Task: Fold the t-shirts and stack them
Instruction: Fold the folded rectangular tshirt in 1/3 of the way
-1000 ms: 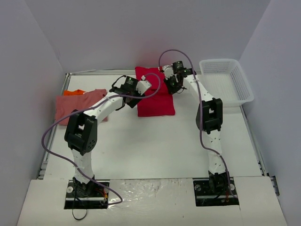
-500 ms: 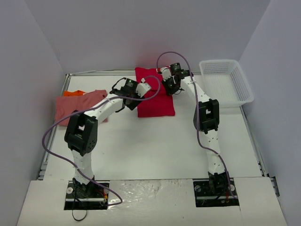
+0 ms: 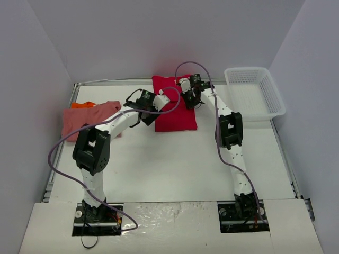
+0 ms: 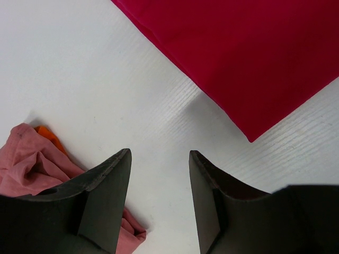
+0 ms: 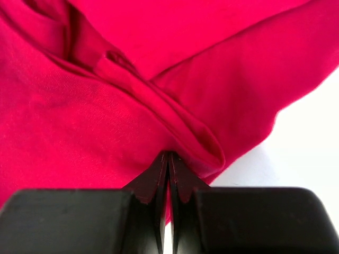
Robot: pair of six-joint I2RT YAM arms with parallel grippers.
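A bright red t-shirt (image 3: 175, 119) lies folded at the back middle of the table. My right gripper (image 3: 189, 98) is over its upper right edge. In the right wrist view the gripper (image 5: 168, 154) is shut, pinching a raised fold of the red cloth (image 5: 79, 116). My left gripper (image 3: 147, 115) hovers just left of the shirt. It stands open (image 4: 159, 153) over bare table, between the red t-shirt's corner (image 4: 254, 58) and the salmon pink t-shirt (image 4: 26, 164). The pink t-shirt (image 3: 85, 119) lies at the far left on an orange t-shirt (image 3: 83, 104), which peeks out (image 4: 50, 137).
A white mesh basket (image 3: 249, 69) stands at the back right corner. Grey walls close in the table on three sides. A purple cable loops over each arm.
My right gripper has shifted a little to the left, drawing the pinched red fold with it. The left gripper has barely moved and stays open.
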